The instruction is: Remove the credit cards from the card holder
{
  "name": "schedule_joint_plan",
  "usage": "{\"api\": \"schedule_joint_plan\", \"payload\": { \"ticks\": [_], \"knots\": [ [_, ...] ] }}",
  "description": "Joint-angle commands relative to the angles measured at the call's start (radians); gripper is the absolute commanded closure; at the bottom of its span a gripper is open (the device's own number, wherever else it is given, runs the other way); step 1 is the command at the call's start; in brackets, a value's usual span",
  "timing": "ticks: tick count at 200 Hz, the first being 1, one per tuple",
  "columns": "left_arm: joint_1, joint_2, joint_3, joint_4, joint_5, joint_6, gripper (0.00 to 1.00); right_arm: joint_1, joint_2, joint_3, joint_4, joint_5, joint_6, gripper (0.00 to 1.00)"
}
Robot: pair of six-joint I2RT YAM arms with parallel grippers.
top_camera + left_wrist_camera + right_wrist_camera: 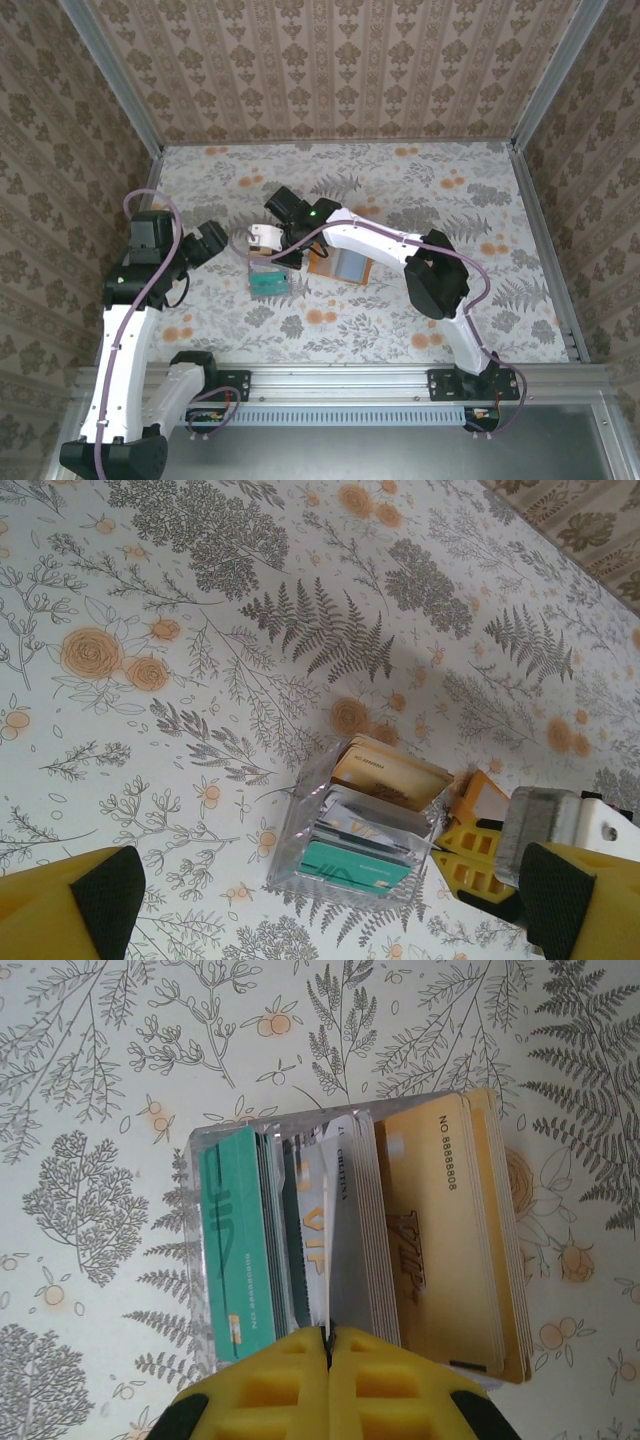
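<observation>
Gold VIP card (440, 1250) close-up; orange-tan card holder (350, 265) overhead.

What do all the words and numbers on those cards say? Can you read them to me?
"VIP": big letters on the gold card.
"NO.8888808": along the gold card's edge; the last digits are not certain.
"VIP": golden letters on the silver card.
A small printed word near the silver card's top is too blurred to read.
A small number line on the green card is too small to read.
</observation>
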Motion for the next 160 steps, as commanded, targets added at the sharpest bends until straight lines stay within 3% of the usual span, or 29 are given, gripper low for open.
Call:
{"api": "schedule_joint_plan", "payload": {
  "ticks": [1,36,57,89,127,160],
  "knots": [
    [0.008,-0.015,-0.01,-0.036,-0.007,0.015,0.0,0.007,0.038,0.043,-0.031,0.025,-0.046,1.0],
    [0.009,-0.013,-0.015,-0.029,0.002,0.015,0.0,0.009,0.072,0.065,-0.034,0.021,-0.037,1.0],
    [0.009,-0.013,-0.018,-0.029,0.001,0.015,0.0,0.008,0.078,0.065,-0.023,0.034,-0.025,0.83],
    [0.009,-0.012,-0.026,-0.016,0.005,0.016,0.0,0.007,0.062,0.062,0.005,0.063,-0.002,0.73],
    [0.009,0.003,-0.037,0.011,0.013,0.015,0.0,-0.012,0.009,0.035,0.061,0.077,0.063,0.69],
    [0.009,0.033,-0.047,0.045,0.005,0.024,0.0,-0.057,-0.125,-0.098,0.207,0.088,0.172,0.63]
  ]
}}
